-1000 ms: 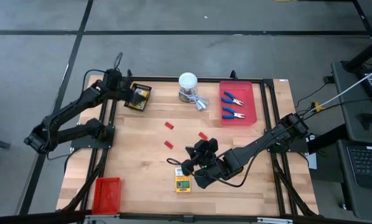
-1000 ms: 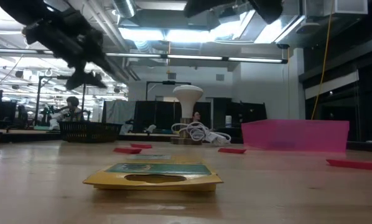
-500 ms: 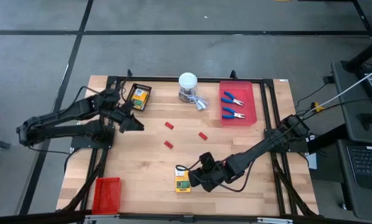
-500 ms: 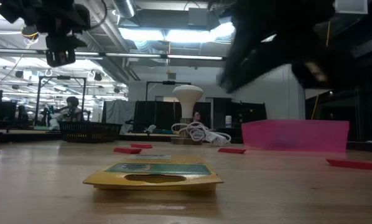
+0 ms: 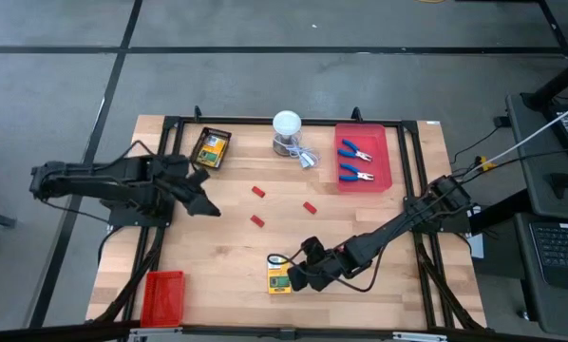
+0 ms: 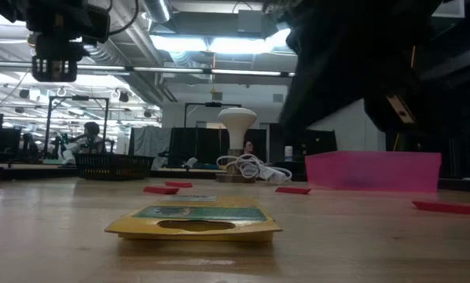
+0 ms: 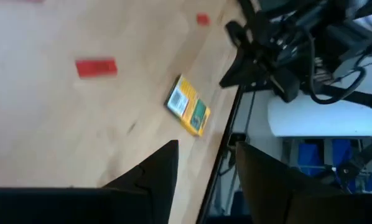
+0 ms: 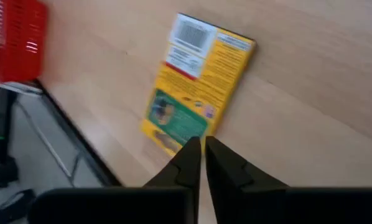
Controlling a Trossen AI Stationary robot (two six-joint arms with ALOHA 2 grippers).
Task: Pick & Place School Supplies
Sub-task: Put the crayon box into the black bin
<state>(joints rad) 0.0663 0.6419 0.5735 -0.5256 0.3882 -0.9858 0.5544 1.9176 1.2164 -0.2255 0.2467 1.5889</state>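
Two matte black jointed arms (image 5: 104, 180) trailing thin dark cables, each ending in tapered black jaws.

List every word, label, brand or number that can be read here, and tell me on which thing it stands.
None can be read.
Crayon box by the right hand: barcode and dense print on yellow, too blurred to quote.
Crayon box in the black tray: printed front, too small.
Low view, box front: label seen edge-on, unreadable.
Pliers, red blocks, red trays: no text visible.
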